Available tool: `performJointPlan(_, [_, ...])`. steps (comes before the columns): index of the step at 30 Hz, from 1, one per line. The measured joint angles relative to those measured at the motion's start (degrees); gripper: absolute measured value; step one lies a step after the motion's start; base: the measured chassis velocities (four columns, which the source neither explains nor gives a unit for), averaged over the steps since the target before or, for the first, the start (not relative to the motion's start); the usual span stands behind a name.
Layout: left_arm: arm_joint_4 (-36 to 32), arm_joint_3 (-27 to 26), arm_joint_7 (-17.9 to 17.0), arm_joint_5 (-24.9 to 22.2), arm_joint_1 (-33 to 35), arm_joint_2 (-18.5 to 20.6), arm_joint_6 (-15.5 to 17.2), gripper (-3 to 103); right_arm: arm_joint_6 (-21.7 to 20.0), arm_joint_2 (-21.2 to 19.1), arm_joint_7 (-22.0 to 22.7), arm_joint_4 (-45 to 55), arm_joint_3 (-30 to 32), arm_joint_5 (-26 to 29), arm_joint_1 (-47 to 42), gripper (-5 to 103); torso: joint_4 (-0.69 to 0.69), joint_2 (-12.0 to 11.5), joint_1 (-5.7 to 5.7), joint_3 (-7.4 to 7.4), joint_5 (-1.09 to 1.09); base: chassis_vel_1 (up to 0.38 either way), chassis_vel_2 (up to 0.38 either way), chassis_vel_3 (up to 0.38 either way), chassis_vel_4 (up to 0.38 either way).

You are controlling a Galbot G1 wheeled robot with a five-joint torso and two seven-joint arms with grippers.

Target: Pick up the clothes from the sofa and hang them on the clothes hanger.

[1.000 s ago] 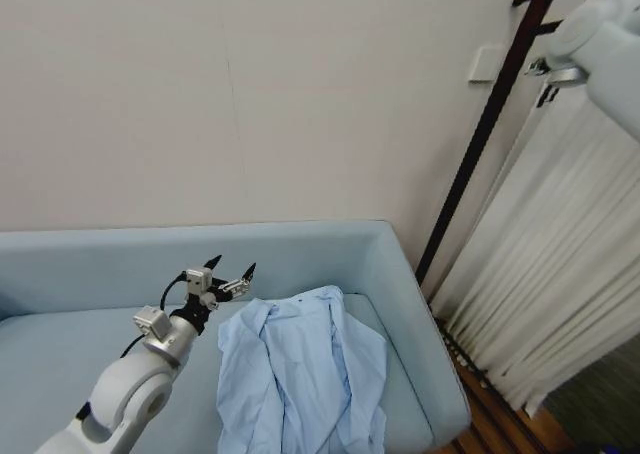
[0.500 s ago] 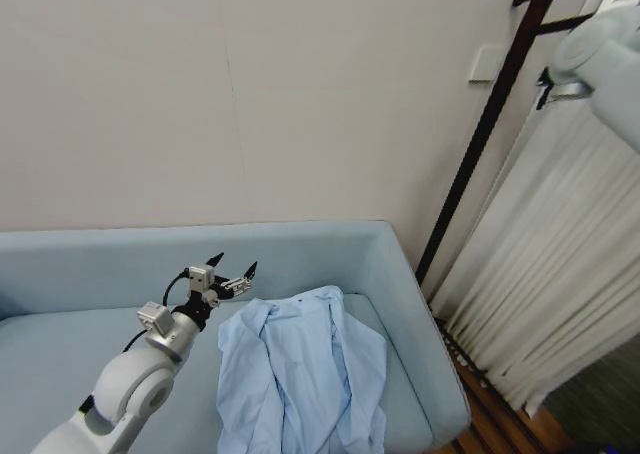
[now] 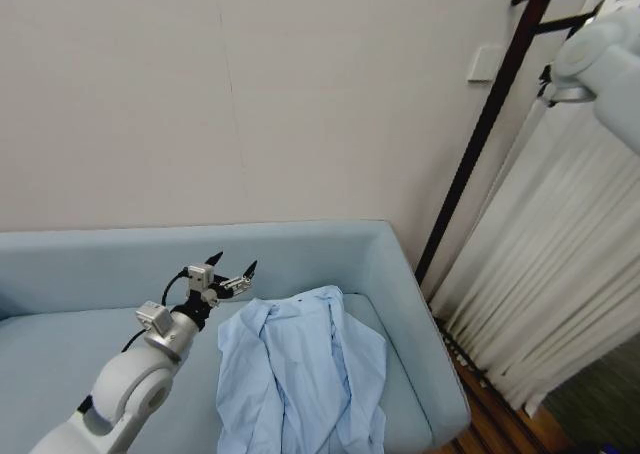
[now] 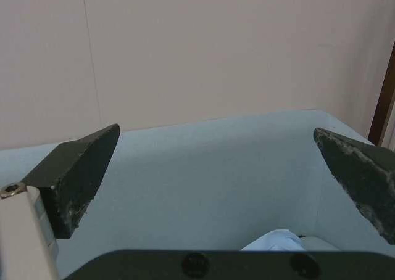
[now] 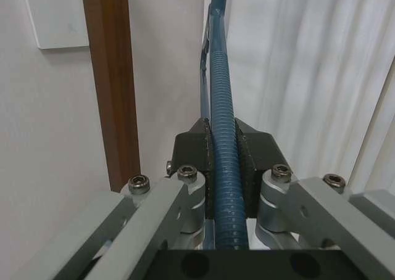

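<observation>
Two arms: my left end effector (image 3: 234,264) open beside crumpled light-blue shirt (image 3: 300,374) on pale-blue sofa (image 3: 300,244); right end effector (image 5: 225,138) clamps ribbed blue rod (image 5: 220,76).

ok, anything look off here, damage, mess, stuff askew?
Nothing damaged or spilled. The blue shirt lies rumpled on the sofa, not yet picked up. Left gripper hovers beside its collar, jaws open; right gripper is clamped on a blue ribbed hanger by the dark stand.
</observation>
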Motion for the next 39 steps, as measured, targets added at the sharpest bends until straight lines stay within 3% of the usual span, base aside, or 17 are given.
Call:
performJointPlan(8, [-0.3,-0.1,0.0,0.0,0.3,-0.2,0.0,100,-0.1,-1.9,-0.1,4.6,-1.4,-0.1,1.5,11,0.02,0.0,0.0,0.0,-0.01,0.0,0.0,0.0,0.0])
performJointPlan(17, [-1.0,0.0,0.0,0.4,1.1,-0.9,0.0,100,-0.9,-5.1,2.1,12.0,-3.4,3.4,3.4,11,0.02,0.0,0.0,0.0,-0.02,0.0,0.0,0.0,0.0])
performJointPlan(22, [-1.1,-0.6,-0.1,0.5,1.9,-1.4,-0.3,100,-1.4,-11.0,1.8,19.8,-3.7,5.3,3.4,11,0.02,0.0,0.0,0.0,-0.02,0.0,0.0,0.0,0.0])
performJointPlan(25, [-1.0,-1.0,-0.3,0.7,2.4,-1.8,-0.5,100,-1.8,-17.8,-1.1,27.7,0.1,5.8,0.0,11,-0.02,0.0,0.0,-0.01,0.01,0.0,0.0,0.0,0.0])
performJointPlan(26, [-1.0,-1.0,-0.3,0.7,2.4,-1.8,-0.5,100,-1.8,-17.8,-1.1,27.7,0.1,5.8,0.0,11,-0.02,0.0,0.0,-0.01,0.01,0.0,0.0,0.0,0.0])
performJointPlan(28, [-0.3,-1.1,-0.9,0.8,2.7,-2.0,-0.7,100,-1.2,-23.4,-5.8,34.6,9.8,5.2,-7.1,11,-0.01,0.0,0.0,0.0,0.03,0.0,0.0,0.0,0.0])
performJointPlan(30, [0.5,-1.1,-1.3,0.9,3.1,-1.9,-0.9,100,2.5,-28.8,-9.9,42.7,15.7,3.1,-17.1,11,-0.05,0.0,-0.02,-0.04,-0.11,0.0,0.0,0.0,0.0])
performJointPlan(31, [1.2,-1.1,-1.4,1.2,3.4,-1.7,-1.1,100,4.5,-32.2,-12.5,47.2,17.5,1.3,-23.3,11,0.01,0.0,-0.01,-0.01,0.02,0.0,0.0,0.0,0.0])
performJointPlan(32, [1.2,-1.1,-1.4,1.2,3.4,-1.7,-1.1,100,4.5,-32.2,-12.5,47.2,17.5,1.3,-23.3,11,0.01,0.0,-0.01,-0.01,0.02,0.0,0.0,0.0,0.0])
performJointPlan(34, [2.1,-1.1,-1.6,1.4,3.8,-1.4,-1.2,100,7.5,-36.8,-16.7,52.1,21.3,-2.1,-32.4,11,0.04,0.0,0.01,0.01,0.15,0.0,0.0,0.0,0.0])
performJointPlan(36, [3.8,-1.0,-2.0,1.6,3.9,-1.3,-1.4,100,10.7,-40.1,-20.5,55.5,23.8,-4.7,-40.1,11,-0.02,0.0,-0.01,-0.03,-0.18,0.0,0.0,0.0,0.0])
performJointPlan(38, [4.5,-0.8,-2.3,1.6,3.9,-1.3,-1.4,100,11.5,-40.8,-21.8,56.4,23.7,-4.9,-42.2,11,-0.02,0.0,-0.01,-0.02,-0.16,0.0,0.0,0.0,0.0])
performJointPlan(39, [5.1,-0.6,-2.5,1.6,3.9,-1.4,-1.4,100,11.9,-41.1,-22.7,56.9,23.5,-4.9,-43.4,11,-0.02,0.0,-0.01,-0.01,-0.05,0.0,0.0,0.0,0.0])
